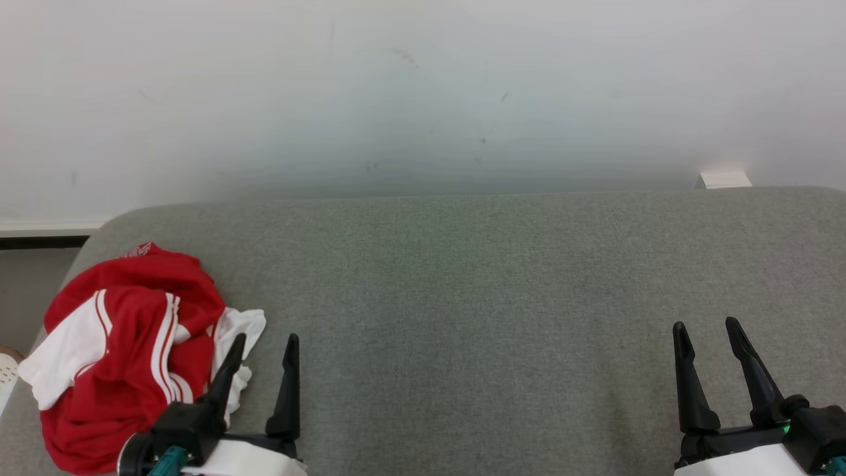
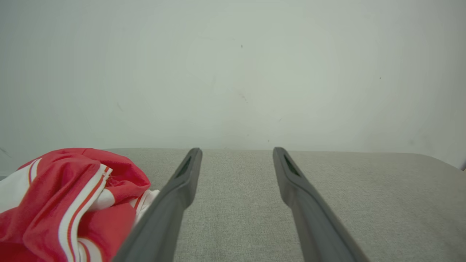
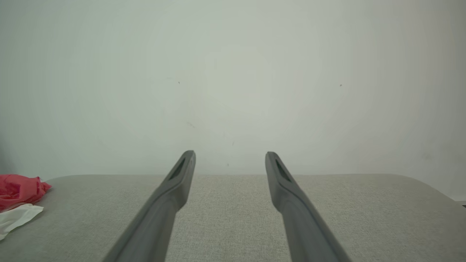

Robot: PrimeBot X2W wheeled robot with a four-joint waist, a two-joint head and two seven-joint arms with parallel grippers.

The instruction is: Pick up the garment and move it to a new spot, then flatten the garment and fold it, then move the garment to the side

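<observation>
A crumpled red garment with white panels and stripes lies in a heap at the left end of the grey fabric surface. My left gripper stands open just to the right of the heap, one fingertip over its white edge, nothing between the fingers. In the left wrist view the garment bunches at the lower left, beside the open left gripper. My right gripper is open at the lower right, far from the cloth. The right wrist view shows the right gripper open and the garment at the far left edge.
A pale wall rises right behind the grey surface. The surface's left corner is rounded, with a drop beyond it. A small white object sits behind the back edge at the right.
</observation>
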